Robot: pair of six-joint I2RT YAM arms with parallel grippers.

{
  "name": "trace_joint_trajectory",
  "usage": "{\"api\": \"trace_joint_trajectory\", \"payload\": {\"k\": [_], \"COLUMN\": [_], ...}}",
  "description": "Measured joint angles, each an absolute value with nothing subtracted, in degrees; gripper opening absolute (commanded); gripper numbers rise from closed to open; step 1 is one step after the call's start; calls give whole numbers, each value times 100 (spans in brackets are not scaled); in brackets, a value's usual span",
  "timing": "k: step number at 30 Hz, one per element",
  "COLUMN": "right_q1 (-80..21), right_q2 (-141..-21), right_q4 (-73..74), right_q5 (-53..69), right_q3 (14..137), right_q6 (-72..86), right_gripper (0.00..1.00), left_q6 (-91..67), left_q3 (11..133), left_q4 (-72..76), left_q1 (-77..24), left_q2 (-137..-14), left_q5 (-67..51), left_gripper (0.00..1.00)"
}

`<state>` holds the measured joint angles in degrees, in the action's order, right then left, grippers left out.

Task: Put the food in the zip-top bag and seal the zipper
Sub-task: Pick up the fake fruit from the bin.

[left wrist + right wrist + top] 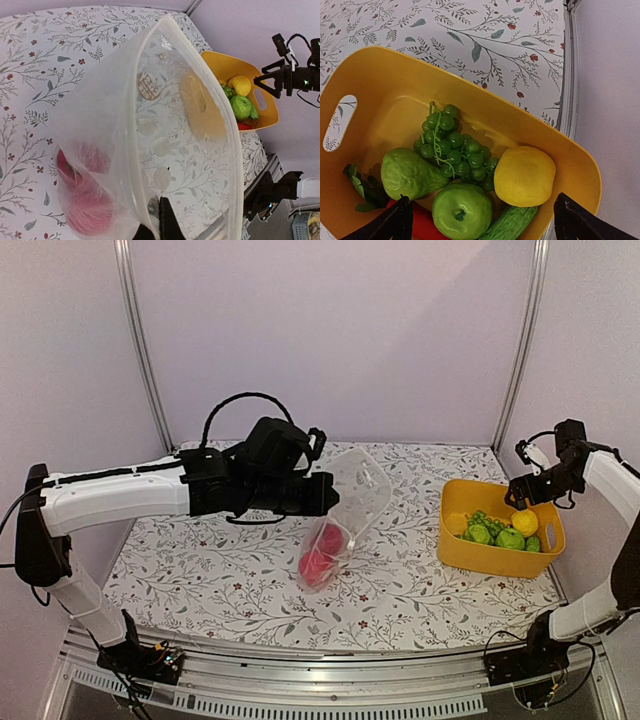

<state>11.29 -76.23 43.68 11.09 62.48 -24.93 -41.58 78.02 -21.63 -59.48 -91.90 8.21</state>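
Note:
My left gripper [326,496] is shut on the rim of the clear zip-top bag [358,490], holding it tilted with its mouth open up and to the right. In the left wrist view the fingertips [161,220] pinch the near rim, and the zipper [234,160] curves round the open mouth. Red food [321,556] lies at the bag's bottom. My right gripper [485,220] hangs open over the yellow tub [395,85], its fingers straddling a green apple [462,210], a yellow lemon [524,176], green grapes [452,145] and a cucumber [512,225].
The tub [480,555] stands at the table's right side, close to the right edge rail. It also holds a green pear-like piece [407,172], leafy greens [362,187] and a red piece [422,227]. Flowered cloth [200,560] covers the table.

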Motion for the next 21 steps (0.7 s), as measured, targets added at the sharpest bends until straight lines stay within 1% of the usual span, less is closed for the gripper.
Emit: {"api": "trace_joint_trajectory", "payload": {"k": [6, 21], "right_q1": [1540, 1555], "right_q2": [-8093, -8768], "right_q4": [4265, 3717], "right_q5": [825, 392], "right_q3": [6143, 6031], "right_q6": [-2672, -2722], "right_gripper": [93, 88], "left_q6": [-4158, -4158], "left_q3": [7767, 7664], "left_q4": [-2130, -2049], "left_q1": [-5948, -5948], "left_q2": [-9188, -9188], "left_q5": [819, 814], "left_gripper": [0, 0]}}
